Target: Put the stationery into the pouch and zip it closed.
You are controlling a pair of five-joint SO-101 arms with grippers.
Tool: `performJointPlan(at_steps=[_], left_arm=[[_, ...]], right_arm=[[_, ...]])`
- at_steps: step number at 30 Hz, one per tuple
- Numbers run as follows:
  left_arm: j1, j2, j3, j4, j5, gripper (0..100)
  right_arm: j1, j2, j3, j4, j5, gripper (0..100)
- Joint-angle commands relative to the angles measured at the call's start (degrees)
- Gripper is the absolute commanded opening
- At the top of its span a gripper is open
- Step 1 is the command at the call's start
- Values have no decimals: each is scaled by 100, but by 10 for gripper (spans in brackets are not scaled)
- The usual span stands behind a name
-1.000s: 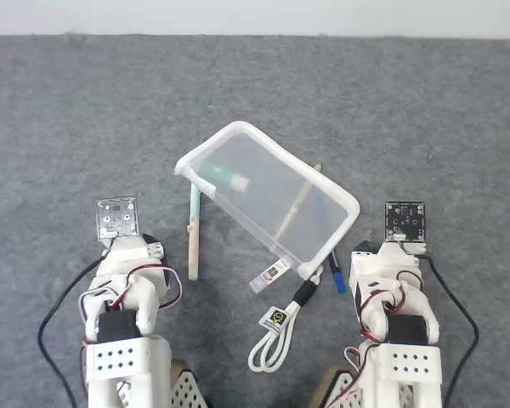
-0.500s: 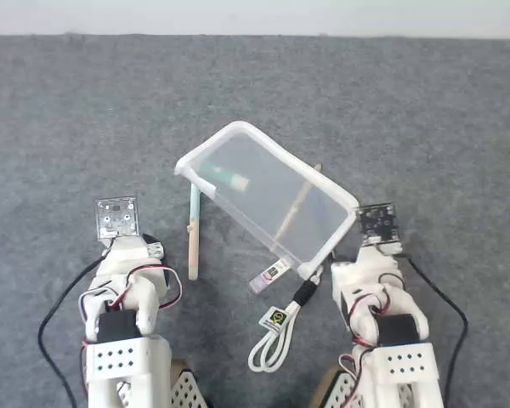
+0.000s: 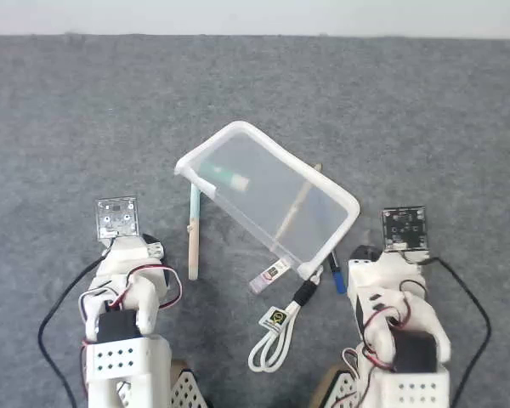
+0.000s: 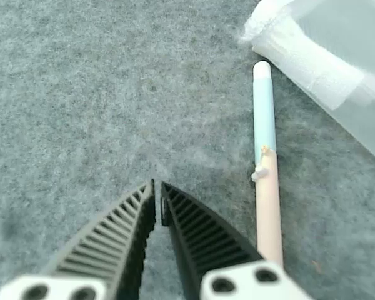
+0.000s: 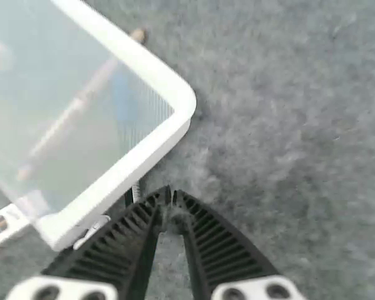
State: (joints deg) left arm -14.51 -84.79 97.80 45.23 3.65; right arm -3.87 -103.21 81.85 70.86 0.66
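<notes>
A translucent pouch [image 3: 268, 200] with white edging lies tilted at the table's middle; a white and green item [image 3: 225, 177] and a thin stick [image 3: 296, 208] show through it. A teal and peach pen [image 3: 193, 231] lies off its left end, near my left arm [image 3: 123, 280]. In the left wrist view my left gripper [image 4: 157, 185] is shut and empty, beside this pen [image 4: 265, 169]. A blue pen [image 3: 335, 276] pokes out under the pouch's right corner. My right gripper [image 5: 170, 195] is shut, empty, just off that pouch corner [image 5: 175, 100].
A coiled white cable [image 3: 276, 336] with a black plug and a small tagged piece [image 3: 269, 274] lie between the two arms, below the pouch. Grey carpet [image 3: 425, 119] stretches around on every side. My right arm [image 3: 395, 289] stands at the lower right.
The right arm swung left toward the pouch's corner half a second ago, then came back to about where it started, but higher. The left arm and all objects kept still.
</notes>
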Motion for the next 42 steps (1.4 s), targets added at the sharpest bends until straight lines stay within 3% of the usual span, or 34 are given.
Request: performJointPlan(at_steps=[1,10,19,27,36,40,42], left_arm=[[9,-105,-84,35,-35,12],[9,-105,-84,35,-35,12],[9,-105,-84,35,-35,12],[9,-105,-84,35,-35,12],[9,-105,-84,35,-35,12],[9,-105,-84,35,-35,12],[9,-105,-84,35,-35,12]], right_arm=[[84,136,-1055,303,53,6],[48,681,-2462,488,-343,6],[-1218,2976,-3552,840,-844,7],[-1895,4848,-3587,690,-1732,191],[-2703,5622,-3051,-338,-1767,101],[-3011,5701,-2673,-523,-1855,138],[-3081,5701,-2585,-523,-2251,177]])
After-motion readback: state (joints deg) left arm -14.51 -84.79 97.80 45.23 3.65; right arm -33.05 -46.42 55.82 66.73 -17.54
